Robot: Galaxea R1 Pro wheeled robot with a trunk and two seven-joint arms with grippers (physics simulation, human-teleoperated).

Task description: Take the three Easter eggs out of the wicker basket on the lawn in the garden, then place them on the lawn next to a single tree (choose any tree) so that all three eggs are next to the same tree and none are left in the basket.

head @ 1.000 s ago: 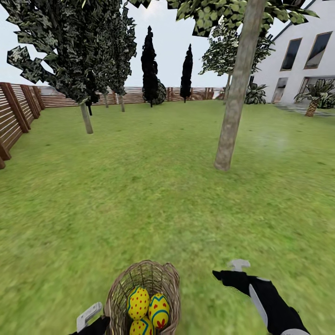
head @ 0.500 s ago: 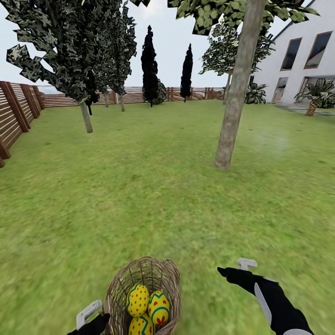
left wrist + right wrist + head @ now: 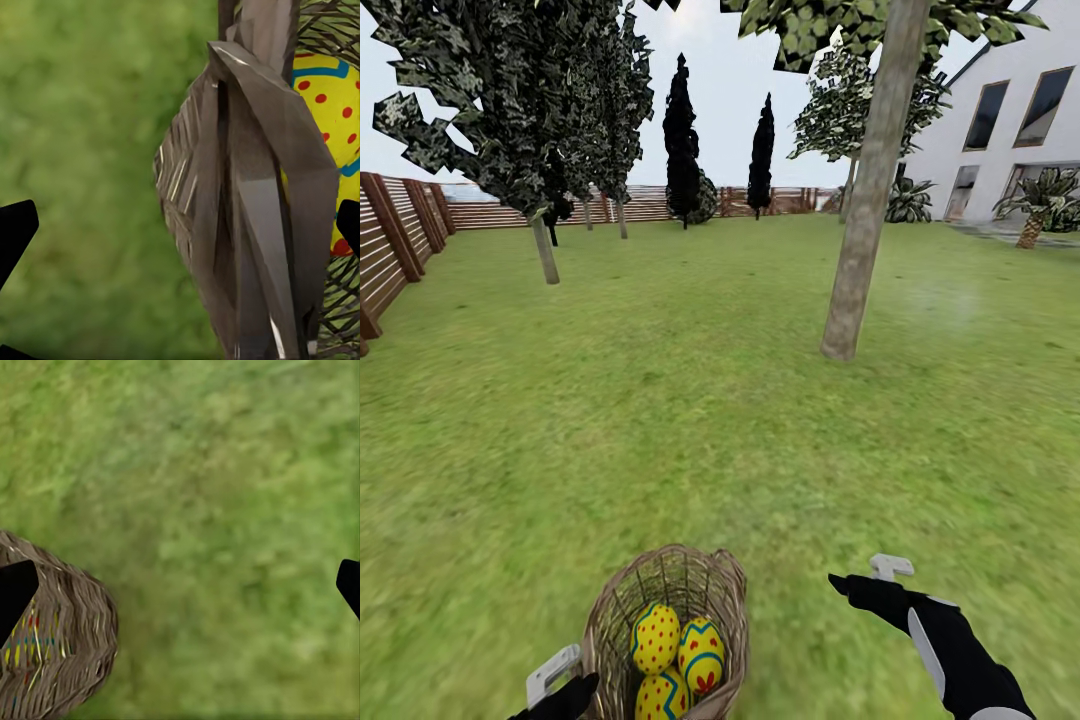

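**Basket with three eggs on grass, both grippers open nearby**

The wicker basket (image 3: 670, 625) stands on the lawn (image 3: 690, 420) at the bottom centre of the head view. Its mouth opens upward and it leans a little away from the robot; its long axis runs roughly vertical. All three eggs are inside. The left egg (image 3: 656, 637) stands on end, long axis near upright, narrow end up. The right egg (image 3: 702, 655) is also upright, touching the left one, red flower mark low on its face. The third egg (image 3: 662, 697) sits in front of them, partly cut by the frame edge; its axis is hard to tell.

The left gripper (image 3: 555, 685) is just beside the basket's left wall. In the left wrist view its dark fingertips (image 3: 15, 232) stand wide apart, with the basket's loop handle (image 3: 247, 210) and rim between them and a yellow dotted egg (image 3: 330, 112) behind the weave. Nothing is gripped.

The right gripper (image 3: 875, 580) hovers over grass to the right of the basket, apart from it. The right wrist view shows its fingertips (image 3: 15, 592) spread wide, empty, with the basket wall (image 3: 60, 645) at one side.

A thick-trunked tree (image 3: 865, 230) stands well ahead on the right. A wooden fence (image 3: 400, 240) runs along the left and a white house (image 3: 1010, 120) is at far right.
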